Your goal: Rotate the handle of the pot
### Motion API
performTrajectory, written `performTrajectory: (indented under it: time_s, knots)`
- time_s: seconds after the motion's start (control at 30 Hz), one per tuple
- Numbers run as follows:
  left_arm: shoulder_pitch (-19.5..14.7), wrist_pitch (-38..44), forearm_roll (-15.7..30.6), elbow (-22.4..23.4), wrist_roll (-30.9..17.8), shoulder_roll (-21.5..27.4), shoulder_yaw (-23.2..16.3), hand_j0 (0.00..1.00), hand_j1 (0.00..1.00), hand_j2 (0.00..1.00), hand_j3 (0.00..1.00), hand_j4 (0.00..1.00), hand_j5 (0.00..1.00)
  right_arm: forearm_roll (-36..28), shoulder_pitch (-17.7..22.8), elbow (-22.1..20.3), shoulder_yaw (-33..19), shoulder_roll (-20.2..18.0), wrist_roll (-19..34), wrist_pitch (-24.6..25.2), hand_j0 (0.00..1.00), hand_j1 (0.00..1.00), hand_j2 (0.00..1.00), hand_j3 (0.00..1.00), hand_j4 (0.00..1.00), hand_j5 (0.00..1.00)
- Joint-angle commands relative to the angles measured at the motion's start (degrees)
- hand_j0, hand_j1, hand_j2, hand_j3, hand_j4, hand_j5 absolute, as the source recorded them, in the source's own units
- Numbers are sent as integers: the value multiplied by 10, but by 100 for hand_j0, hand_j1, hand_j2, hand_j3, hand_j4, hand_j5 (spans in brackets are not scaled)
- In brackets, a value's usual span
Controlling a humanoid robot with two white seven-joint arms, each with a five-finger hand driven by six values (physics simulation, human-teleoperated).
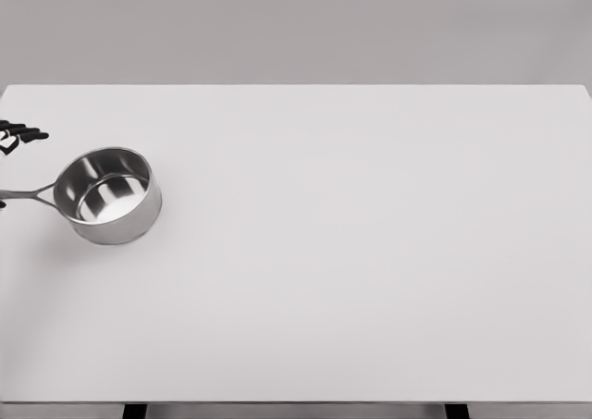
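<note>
A shiny steel pot point(108, 195) stands upright on the white table point(351, 252) at the far left. Its thin handle point(26, 195) points left and runs out at the picture's left edge. Only the black fingertips point(33, 135) of my left hand point(17, 137) show, at the left edge just beyond the handle. They stretch out toward the right, a little apart from the handle and the pot rim, and hold nothing. A small dark tip point(2, 203) sits at the edge right under the handle's end. The rest of the hand and arm is cut off. No right arm shows.
The table stretches wide to the right of the pot, with its far edge point(296, 86) against a grey wall and its front edge point(296, 402) at the bottom of the picture.
</note>
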Motion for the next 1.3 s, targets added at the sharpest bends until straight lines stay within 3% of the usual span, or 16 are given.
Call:
performTrajectory:
  time_s: [0.0, 0.17, 1.27]
  knots:
    - [0, 1, 3, 3, 0, 0, -8, 100, 100, 100, 100, 100, 100, 0, 0, 0, 0, 0, 0, 0, 100, 100, 100, 100, 100, 100]
    - [-19, 1, 3, 23, 0, 0, -23, 100, 100, 100, 100, 100, 100, 0, 0, 0, 0, 0, 0, -1, 100, 100, 100, 100, 100, 100]
    - [-34, 1, 9, 37, 0, 1, -27, 100, 100, 100, 100, 100, 100, 0, 0, 0, 0, 0, 0, 0, 100, 100, 100, 100, 100, 100]
